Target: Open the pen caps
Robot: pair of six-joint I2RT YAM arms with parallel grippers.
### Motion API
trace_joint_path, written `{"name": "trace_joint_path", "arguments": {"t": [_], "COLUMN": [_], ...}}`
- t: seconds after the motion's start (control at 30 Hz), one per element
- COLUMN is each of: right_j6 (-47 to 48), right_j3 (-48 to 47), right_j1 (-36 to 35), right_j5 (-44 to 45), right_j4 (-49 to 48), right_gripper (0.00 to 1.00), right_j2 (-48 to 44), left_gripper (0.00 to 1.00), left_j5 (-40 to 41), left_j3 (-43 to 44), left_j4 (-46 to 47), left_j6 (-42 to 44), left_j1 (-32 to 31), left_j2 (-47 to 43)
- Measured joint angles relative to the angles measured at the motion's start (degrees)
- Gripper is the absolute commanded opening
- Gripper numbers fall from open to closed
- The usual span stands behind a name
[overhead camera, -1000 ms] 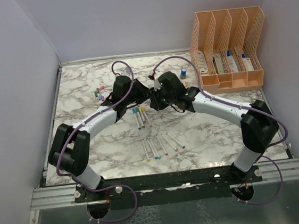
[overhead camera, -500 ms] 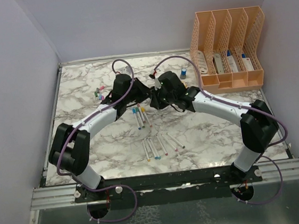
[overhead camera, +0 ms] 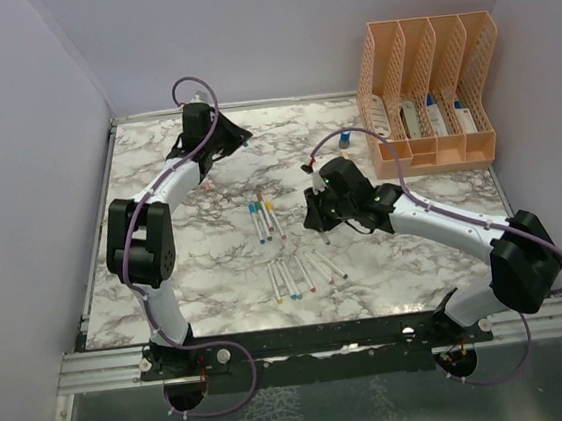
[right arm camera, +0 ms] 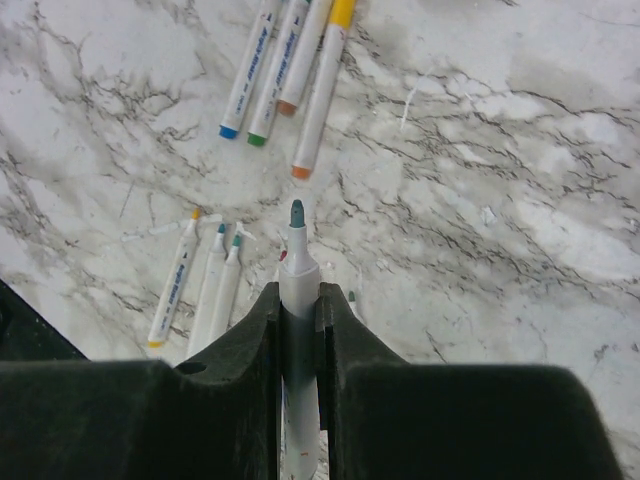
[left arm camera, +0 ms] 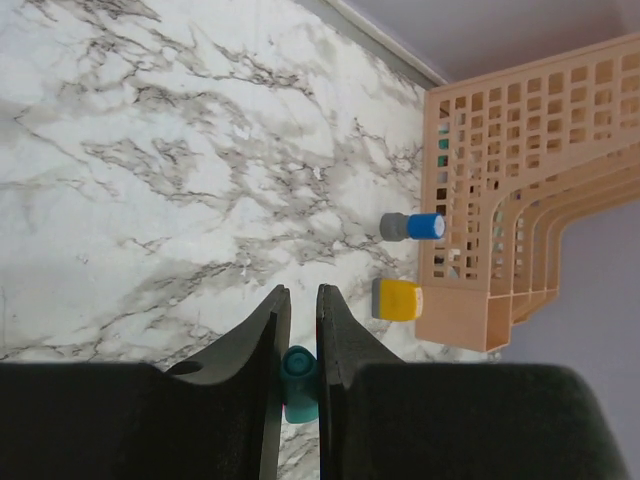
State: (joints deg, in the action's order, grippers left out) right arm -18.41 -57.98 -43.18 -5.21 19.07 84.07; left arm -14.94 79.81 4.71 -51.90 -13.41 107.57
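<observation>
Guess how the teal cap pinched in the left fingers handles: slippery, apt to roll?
Probably light and stiff: the teal cap is a tiny plastic cylinder. Likely slippery, since the left fingers hold only its smooth round sides. Set down sideways on the flat marble table, it would likely roll.

A white, grey-veined marble counter carries a peach slotted file organizer at its far right corner, with white-and-blue items in its compartments. Just beside the organizer's wall sit a stubby blue bottle and a stubby yellow-orange bottle, near each other but apart.
</observation>
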Motion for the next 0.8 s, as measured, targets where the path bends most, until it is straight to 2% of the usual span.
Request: {"name": "trace_joint_path", "arguments": {"t": [0.23, 0.57, 0.8], "right_j6": [0.1, 1.0, 1.5], "right_j3": [0.6, 0.6, 0.6], "right_j1": [0.1, 0.3, 0.8], "right_j5": [4.8, 10.5, 11.5], "right_j4": [3.8, 6.4, 6.7], "right_gripper": [0.01, 0.01, 0.01], "right_j2": [-1.3, 2.7, 4.7], "left_gripper": [0.00, 0.00, 0.00], "left_j5": [4.3, 16.7, 20.0], "left_j3": [0.1, -4.9, -5.3], "left_j4": [-7.9, -15.8, -16.6], "left_j6": [5.9, 13.5, 15.4], "left_j1": [-0.2, 0.7, 1.9], "left_j2": [0.5, 0.5, 1.6]}}
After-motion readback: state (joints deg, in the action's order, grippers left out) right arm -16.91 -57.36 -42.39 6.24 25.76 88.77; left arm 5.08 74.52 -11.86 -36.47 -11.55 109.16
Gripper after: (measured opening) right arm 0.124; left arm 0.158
